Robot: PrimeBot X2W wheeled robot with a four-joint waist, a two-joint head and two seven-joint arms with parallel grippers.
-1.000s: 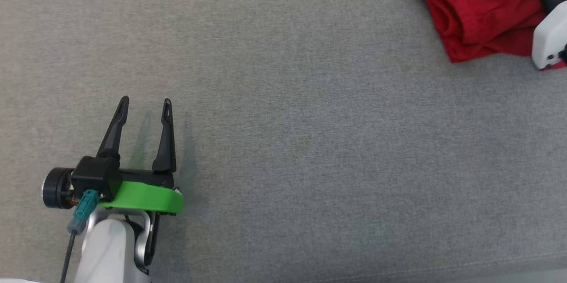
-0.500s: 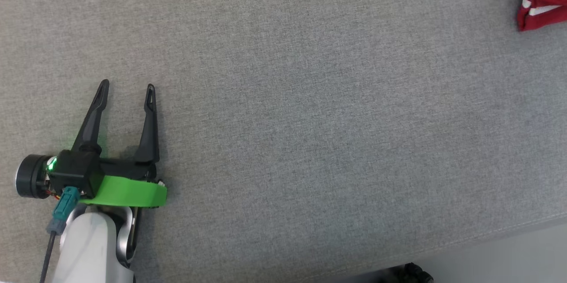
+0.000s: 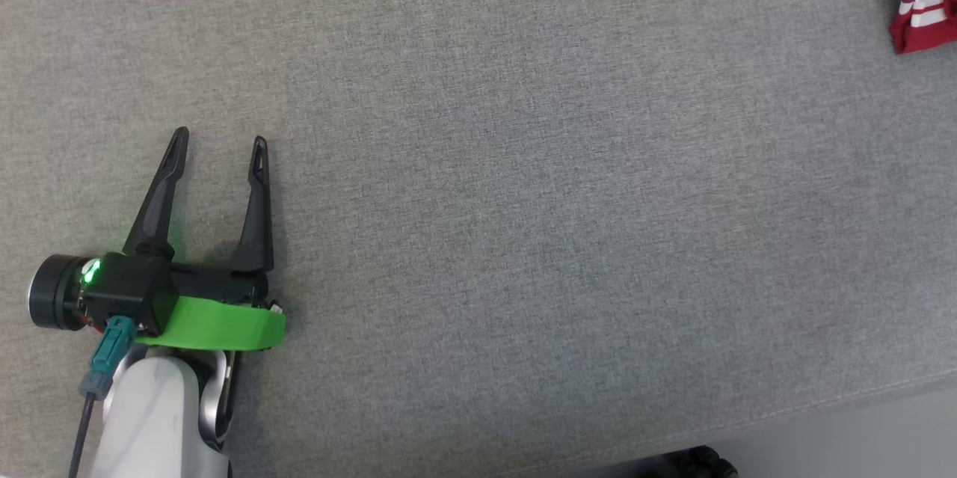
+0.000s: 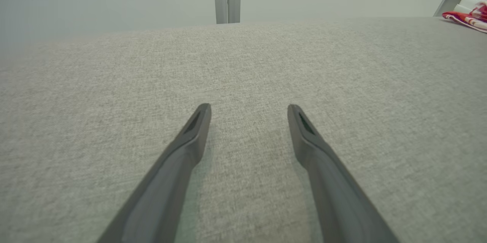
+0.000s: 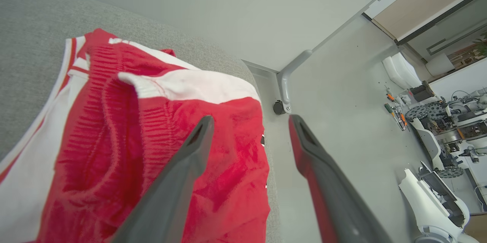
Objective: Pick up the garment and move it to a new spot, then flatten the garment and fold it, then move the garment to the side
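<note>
Red cloth with white stripes and panels, the garment [image 5: 114, 140] lies bunched on the grey woven surface [image 3: 523, 201], with a ribbed red band folded across its middle and one side reaching the surface's edge. From the head view only a small part of the garment [image 3: 923, 7] shows, in the top right corner; the left wrist view catches it [image 4: 466, 18] far off at the upper right. The right end effector [image 5: 249, 121] is above it with its two dark fingers spread wide and nothing between them. One finger crosses the red cloth in that view and the other lies over the pale floor [image 5: 342, 83] past the edge; whether either finger touches the cloth cannot be told. Beyond the edge stands a grey leg [image 5: 293, 72] with a dark caster [image 5: 279, 107] at its foot. Well apart from the garment, at the head view's lower left, the left end effector [image 3: 220, 138] is over bare fabric, its fingers likewise spread and empty, which the left wrist view [image 4: 248, 107] confirms. Behind its fingers sit a green band [image 3: 217, 325], a small green light [image 3: 91, 274] and the pale forearm [image 3: 153, 418].
</note>
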